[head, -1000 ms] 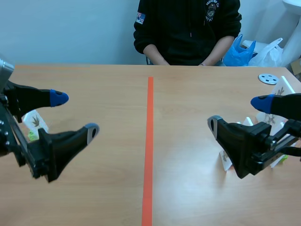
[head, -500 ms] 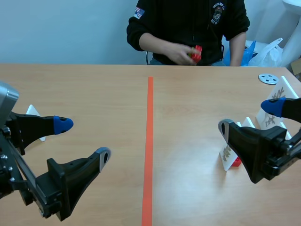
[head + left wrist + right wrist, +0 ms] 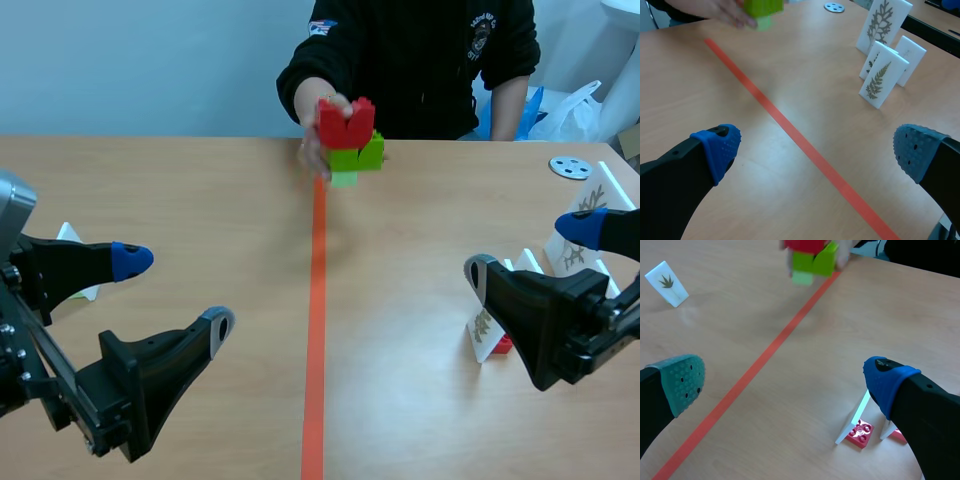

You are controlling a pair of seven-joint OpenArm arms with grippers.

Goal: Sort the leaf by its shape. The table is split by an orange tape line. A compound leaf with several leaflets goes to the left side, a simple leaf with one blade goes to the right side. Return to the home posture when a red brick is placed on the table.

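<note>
Left hand point(image 3: 172, 292), right hand point(image 3: 530, 248): both wide open, empty. Leaf card point(image 3: 883, 77) looks light, stiff, tippy; pinch its flat faces.

A red brick point(image 3: 345, 122) tops lime-green bricks point(image 3: 358, 156). The tape line point(image 3: 316, 300) is orange on a pale wood-grain table point(image 3: 200, 190). White cards point(image 3: 884, 77) carry dark green leaf prints. The left gripper point(image 3: 815, 147) and right gripper point(image 3: 784, 381) are black, with dotted pads point(image 3: 682, 380) of blue and grey-green; the person's sleeve point(image 3: 305, 65) is black
</note>
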